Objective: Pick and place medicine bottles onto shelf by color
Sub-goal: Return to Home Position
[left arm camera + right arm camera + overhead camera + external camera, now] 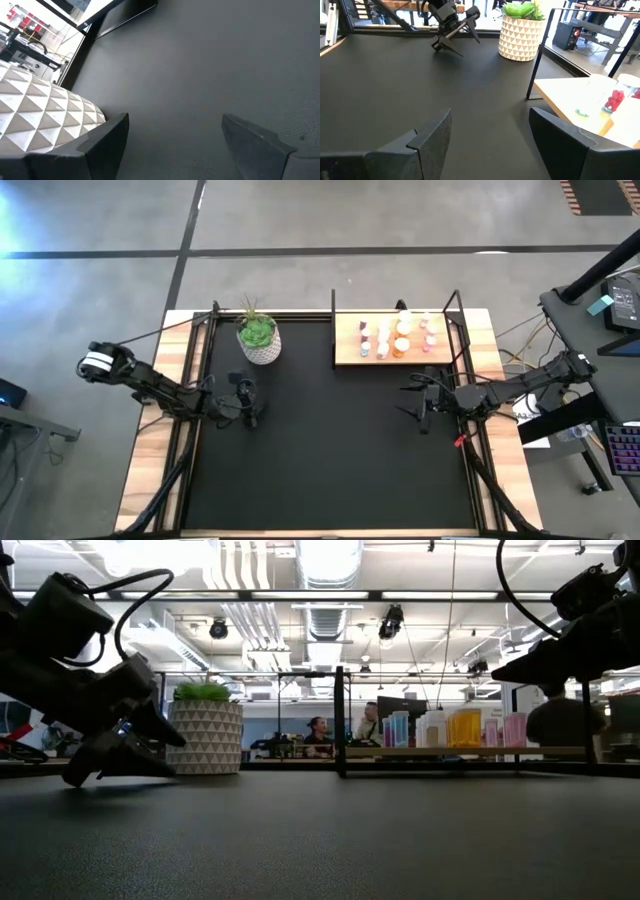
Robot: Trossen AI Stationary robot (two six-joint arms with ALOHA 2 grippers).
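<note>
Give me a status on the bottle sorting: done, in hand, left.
Done: the medicine bottles all stand on the shelf, seemingly grouped by colour. In hand: nothing; the left gripper and right gripper are open and empty above the black mat. Left: no bottle shows on the mat, so likely only parking the arms.

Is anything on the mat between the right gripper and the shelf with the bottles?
Nothing visible. Only bare mat lies between the right gripper and the shelf; the plant pot stands aside, by the left gripper.
</note>
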